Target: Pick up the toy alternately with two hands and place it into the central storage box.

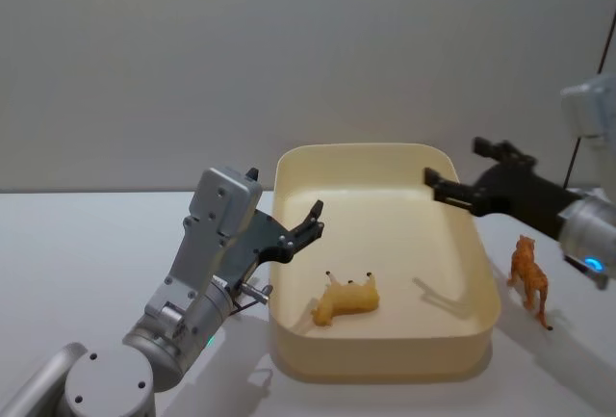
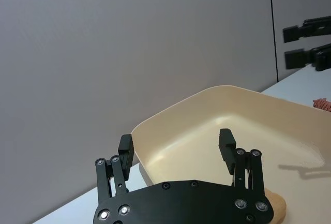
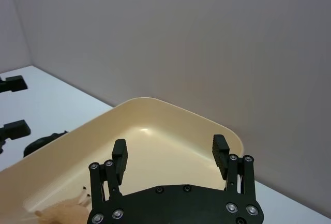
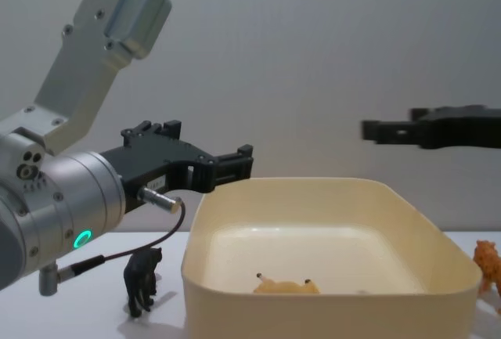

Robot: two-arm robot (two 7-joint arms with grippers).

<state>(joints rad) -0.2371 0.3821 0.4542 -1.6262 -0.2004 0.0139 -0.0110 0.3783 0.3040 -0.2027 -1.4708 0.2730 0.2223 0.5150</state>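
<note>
Smooth, round-cornered cream tub (image 1: 385, 364) holds a yellow figure (image 1: 346, 299); left gripper (image 2: 176, 141) and right gripper (image 3: 170, 146) gape empty above opposite rims.

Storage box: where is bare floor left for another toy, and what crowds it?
Bare: in the storage box, the far half and right side, along the back and right walls. Crowded: near floor, where the yellow toy lies. The open left gripper hangs over the left rim, the open right gripper over the far right corner.
</note>
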